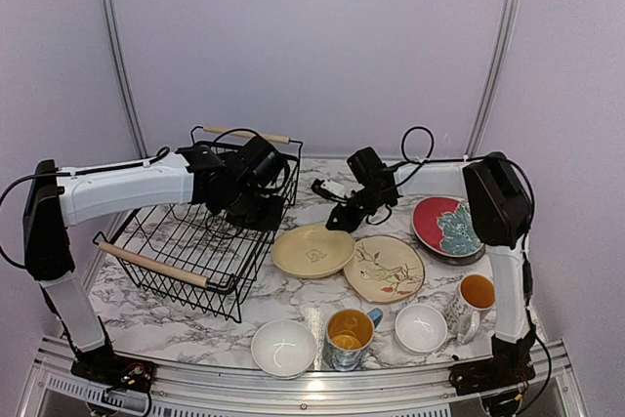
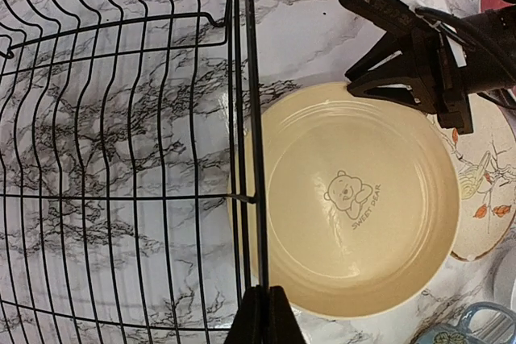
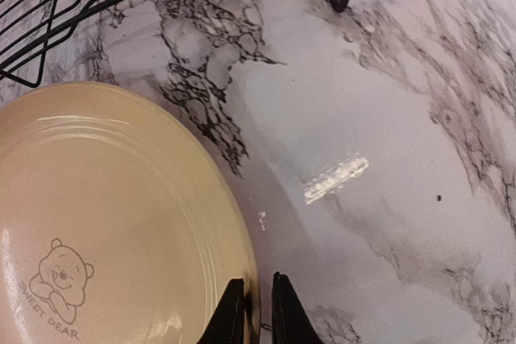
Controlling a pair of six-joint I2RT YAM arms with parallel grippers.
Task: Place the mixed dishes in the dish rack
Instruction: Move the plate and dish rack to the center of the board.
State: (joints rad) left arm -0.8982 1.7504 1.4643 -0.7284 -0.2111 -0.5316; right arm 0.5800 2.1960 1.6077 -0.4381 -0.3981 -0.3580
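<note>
Right hand [image 3: 258, 313] is down at the far rim of the pale yellow plate [image 3: 121, 223], fingers drawn narrow with the rim caught between them, one finger over the plate's inside and the other outside it. The plate (the one with the little bear printed in the middle) lies flat on the marble tabletop [image 1: 283, 295], just beside the dish rack [image 1: 181, 241] and outside its wire wall.

Over to the left hand [image 2: 268, 317]: it hangs above the rack's right side, fingers pressed together. One of the wall's upright wires runs straight down to the fingertips, and I cannot tell whether it is pinched between them. The rack itself shows only wire and marble through its floor, no dishes inside where the cameras can see.

Everything else sits out on the tabletop. The yellow plate overlaps the cream bird plate's left edge. Further right, there is a red plate with a teal leaf design on it. Along the near edge, left to right: a white bowl [image 1: 283, 347], a yellow-lined mug [image 1: 350, 331], a second white bowl [image 1: 421, 327], and a second mug [image 1: 474, 298] close to the right arm's upright link.
</note>
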